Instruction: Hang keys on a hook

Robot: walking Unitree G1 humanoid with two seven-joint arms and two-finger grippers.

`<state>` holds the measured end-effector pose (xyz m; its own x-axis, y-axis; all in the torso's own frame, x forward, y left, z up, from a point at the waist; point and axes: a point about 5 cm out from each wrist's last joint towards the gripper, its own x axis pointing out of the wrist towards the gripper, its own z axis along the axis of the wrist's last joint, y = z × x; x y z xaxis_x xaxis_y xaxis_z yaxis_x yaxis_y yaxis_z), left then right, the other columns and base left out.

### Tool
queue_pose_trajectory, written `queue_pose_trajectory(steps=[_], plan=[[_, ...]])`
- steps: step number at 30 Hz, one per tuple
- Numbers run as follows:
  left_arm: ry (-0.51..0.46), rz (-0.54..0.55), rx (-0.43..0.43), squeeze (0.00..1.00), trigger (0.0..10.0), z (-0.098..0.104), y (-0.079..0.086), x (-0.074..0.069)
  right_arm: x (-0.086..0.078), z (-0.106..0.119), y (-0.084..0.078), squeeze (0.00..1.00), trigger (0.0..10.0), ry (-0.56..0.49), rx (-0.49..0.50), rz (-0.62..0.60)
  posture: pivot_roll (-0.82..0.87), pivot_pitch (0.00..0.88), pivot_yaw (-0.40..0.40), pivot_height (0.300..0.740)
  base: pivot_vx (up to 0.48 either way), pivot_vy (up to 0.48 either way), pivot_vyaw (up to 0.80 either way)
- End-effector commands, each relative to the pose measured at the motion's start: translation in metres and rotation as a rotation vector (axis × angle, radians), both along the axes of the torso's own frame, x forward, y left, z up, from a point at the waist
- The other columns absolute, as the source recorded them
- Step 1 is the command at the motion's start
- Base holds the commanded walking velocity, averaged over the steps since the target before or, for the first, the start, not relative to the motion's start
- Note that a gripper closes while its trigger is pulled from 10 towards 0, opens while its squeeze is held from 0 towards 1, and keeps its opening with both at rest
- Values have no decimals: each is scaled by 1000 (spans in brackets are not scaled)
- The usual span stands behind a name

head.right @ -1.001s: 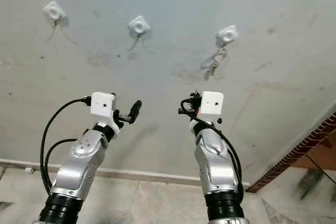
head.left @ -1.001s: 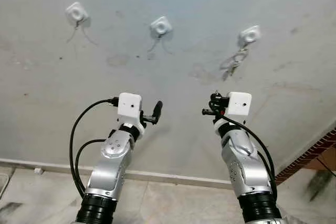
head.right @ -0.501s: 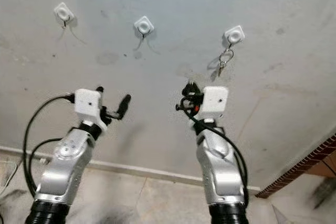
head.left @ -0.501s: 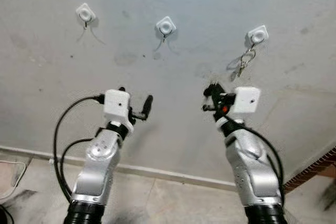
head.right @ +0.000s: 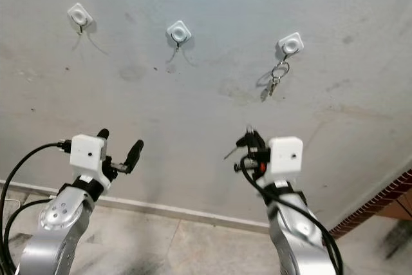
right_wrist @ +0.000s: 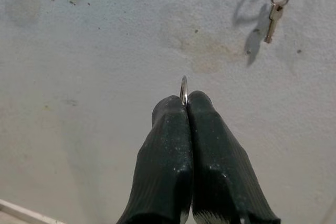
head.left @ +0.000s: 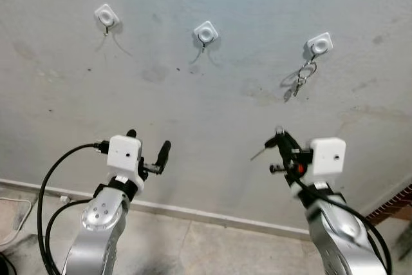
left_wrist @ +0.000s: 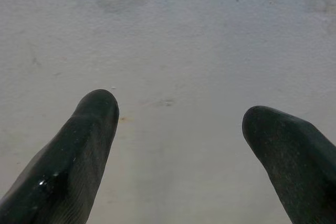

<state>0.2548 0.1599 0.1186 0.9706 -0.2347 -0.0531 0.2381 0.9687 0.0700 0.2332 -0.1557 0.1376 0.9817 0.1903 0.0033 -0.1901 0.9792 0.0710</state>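
Right gripper (right_wrist: pixel 185 103) is clamped on a key ring (right_wrist: pixel 184 88), whose thin metal edge pokes out between the closed fingertips; it has moved back from the wall since a second ago. Left gripper (left_wrist: pixel 176 129) hangs beside it with its fingers spread, holding nothing. That retreat suggests the ring has yet to reach a hook. Beyond, the wall (head.left: pixel 206 114) carries three white hooks: left hook (head.left: pixel 106 14), middle hook (head.left: pixel 205 33), and right hook (head.left: pixel 318 44), which already bears one set of hanging keys (head.left: pixel 301 79).
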Motion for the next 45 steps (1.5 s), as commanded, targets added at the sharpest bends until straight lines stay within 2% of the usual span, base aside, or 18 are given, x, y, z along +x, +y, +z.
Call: queue_pose_trajectory(steps=[1,7,9,17,45], plan=[[-1,1,-8,0,10000,3,2,-2,-2,7,-2,0,10000,-13,0,6,121,0,-74,740,0,0,0],[-6,-13,-1,0,10000,6,-2,-3,1,6,4,0,10000,-4,-7,25,133,0,-75,740,0,0,0],[19,1,9,0,10000,1,0,-4,1,3,8,0,10000,6,-12,42,132,0,-75,740,0,0,0],[16,3,10,0,10000,2,1,-5,0,1,11,0,10000,16,-13,63,136,0,-79,740,0,0,0],[9,-20,8,0,10000,3,-6,1,2,0,12,0,10000,16,3,70,132,0,-73,740,325,0,0]])
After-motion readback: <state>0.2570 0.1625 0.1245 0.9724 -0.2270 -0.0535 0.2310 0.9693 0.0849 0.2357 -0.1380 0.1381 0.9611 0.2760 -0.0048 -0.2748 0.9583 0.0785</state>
